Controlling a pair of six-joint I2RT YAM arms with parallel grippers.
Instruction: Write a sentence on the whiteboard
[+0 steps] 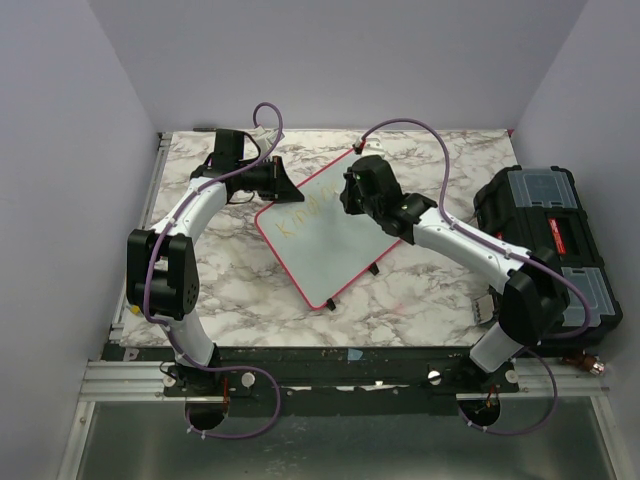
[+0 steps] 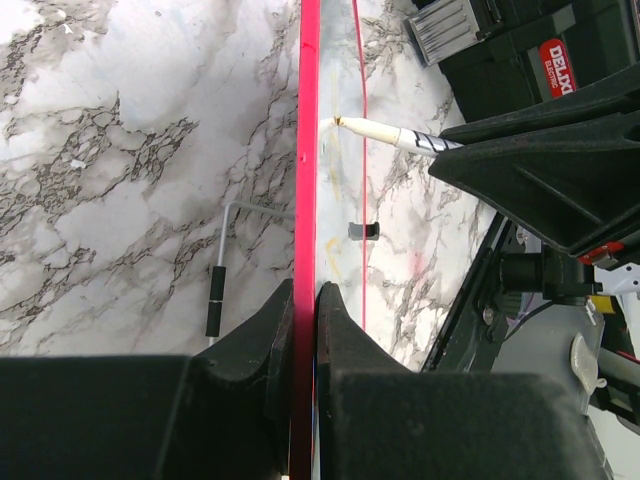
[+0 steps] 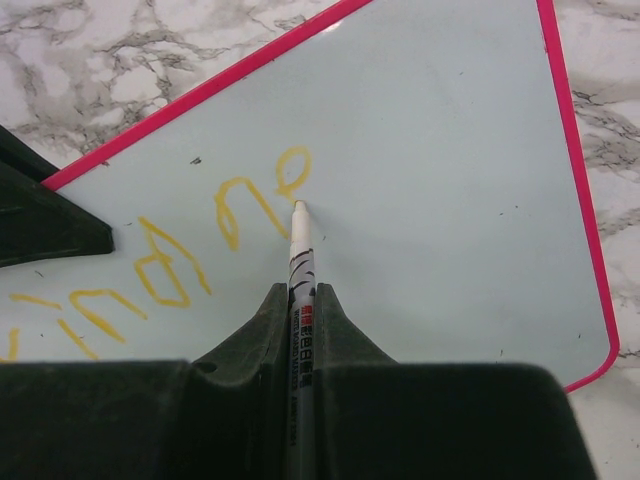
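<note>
Marble-patterned surface [image 1: 250, 290] carries the whiteboard [image 1: 330, 240] near its far middle, turned askew. The left claw [image 2: 305, 300] is pinched tight on the board's pink-red frame, seemingly at its far-left edge. The right claw [image 3: 300, 305] is clamped on a marker [image 3: 298, 245], whose tip meets the board by the last yellow letter of the sentence [image 3: 170, 270].

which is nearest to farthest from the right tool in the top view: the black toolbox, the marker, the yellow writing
1. marker: clamped in the right tool itself.
2. yellow writing: just left of the tool on the whiteboard, at the marker's tip.
3. black toolbox: far right, off the board.
</note>
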